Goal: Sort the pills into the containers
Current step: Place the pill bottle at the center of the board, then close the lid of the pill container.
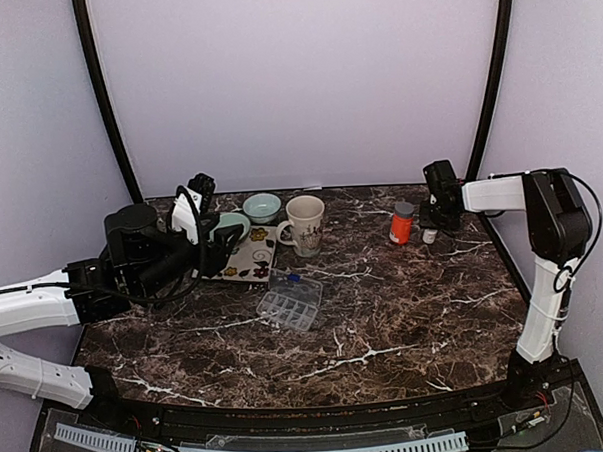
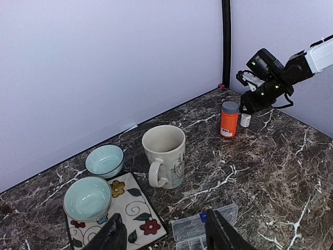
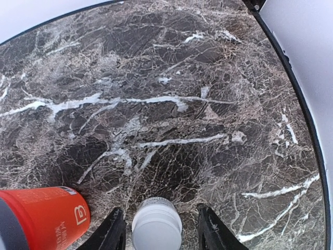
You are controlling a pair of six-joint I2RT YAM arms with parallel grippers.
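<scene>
Pill organiser (image 1: 290, 305) first; where does it lie?

Near the middle of the marble table (image 1: 406, 322); clear plastic, flat, turned a little askew.

And the bottles?

The orange bottle (image 1: 401, 223), grey-capped and upright, stands at about 2 o'clock from the organiser, well apart from it; the white vial (image 3: 156, 226) stands just beside the bottle at its 3 o'clock, a gap between the two.

What of the right gripper (image 3: 159, 209)?

It reaches in from the table's 3 o'clock side; its jaws are spread, one finger on either side of the white vial; a sliver of table shows between each finger and the vial, so it pinches nothing.

The left gripper (image 2: 164, 219)?

Raised at the table's 9 o'clock side, near the floral mat (image 2: 138, 208); its fingers stand wide apart with nothing between them.

What else is there?

A cream mug (image 2: 165, 153) at 12 o'clock from the organiser, handle towards 9 o'clock; the mat at 10 o'clock; a pale green bowl (image 2: 87, 199) on the mat's far end; a ribbed bowl (image 2: 104, 160) on bare marble just beyond it.
</scene>
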